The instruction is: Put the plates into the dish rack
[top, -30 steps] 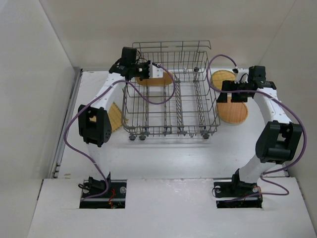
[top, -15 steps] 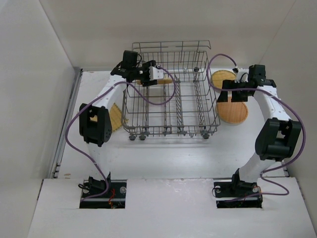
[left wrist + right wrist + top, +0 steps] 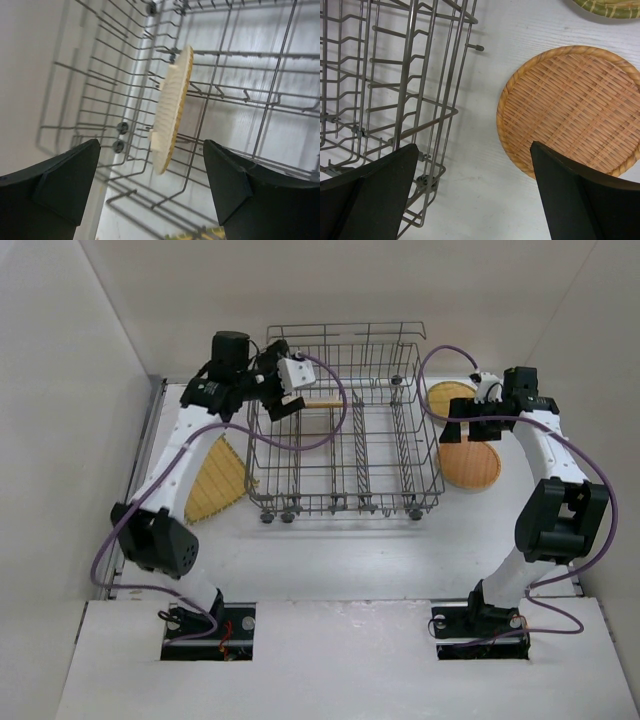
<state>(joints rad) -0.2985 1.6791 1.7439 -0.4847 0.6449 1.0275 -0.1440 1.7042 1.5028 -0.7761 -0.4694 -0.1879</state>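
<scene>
Top: fixed high behind the arm bases (image 3: 205, 625), tilted down over the whole table (image 3: 330, 550), rack (image 3: 345, 455) at centre. Left wrist: close above the rack's far left corner, aimed down between its own fingers (image 3: 57, 182) at the standing plate (image 3: 172, 105). Right wrist: close over the table, straight down on the rack's right edge and the flat plate (image 3: 575, 110). Shared with top: rack, both plates.

Light: bright, even, overhead | shadows: soft, faint | blur: near fingers (image 3: 55, 185) in wrist views
</scene>
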